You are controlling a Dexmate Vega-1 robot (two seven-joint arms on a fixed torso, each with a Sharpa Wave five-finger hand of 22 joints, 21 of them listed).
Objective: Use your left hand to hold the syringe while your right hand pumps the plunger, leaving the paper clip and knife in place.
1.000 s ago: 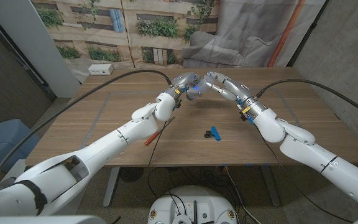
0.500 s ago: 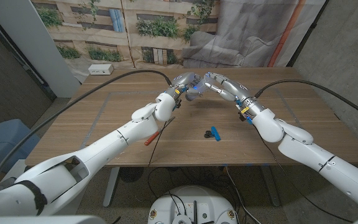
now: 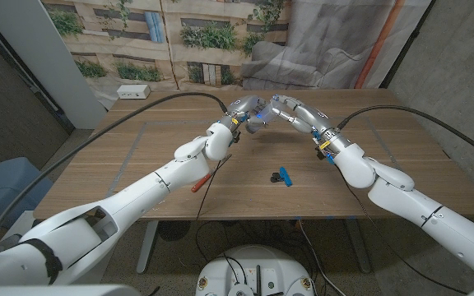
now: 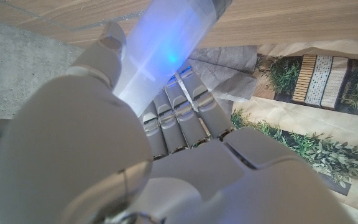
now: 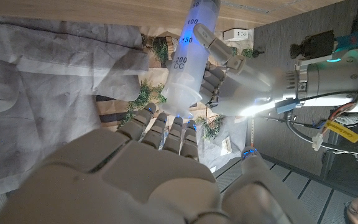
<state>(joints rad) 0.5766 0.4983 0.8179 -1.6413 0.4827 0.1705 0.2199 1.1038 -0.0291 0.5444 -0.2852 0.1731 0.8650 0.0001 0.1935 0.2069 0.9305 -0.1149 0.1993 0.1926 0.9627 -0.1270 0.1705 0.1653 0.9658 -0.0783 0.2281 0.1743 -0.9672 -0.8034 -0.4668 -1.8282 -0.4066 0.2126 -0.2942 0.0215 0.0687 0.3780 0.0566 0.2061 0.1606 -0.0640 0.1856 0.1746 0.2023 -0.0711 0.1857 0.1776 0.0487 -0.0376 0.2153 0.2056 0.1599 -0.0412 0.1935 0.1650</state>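
My left hand (image 3: 248, 109) holds a clear syringe (image 3: 261, 117) up above the far middle of the table. In the left wrist view its translucent barrel (image 4: 166, 50) lies across my left hand's (image 4: 104, 149) fingers. My right hand (image 3: 293, 113) meets it from the other side, fingers open at the plunger end. The right wrist view has the barrel (image 5: 194, 56), marked up to 200 CC, running from my left hand (image 5: 241, 81) to my right hand's fingertips (image 5: 166, 127); the plunger itself is hidden. The blue-and-black paper clip (image 3: 282, 175) and the orange-handled knife (image 3: 200, 182) lie on the table (image 3: 122, 164) nearer me.
A white box (image 3: 132, 92) sits at the table's far left corner. Black cables (image 3: 163, 103) run along both arms above the tabletop. Grey cloth (image 3: 286, 66) hangs behind the far edge. Open wood lies left of the knife and right of the paper clip.
My right hand has stayed close to my left hand, and the syringe still shows between them. The paper clip and knife have not moved.
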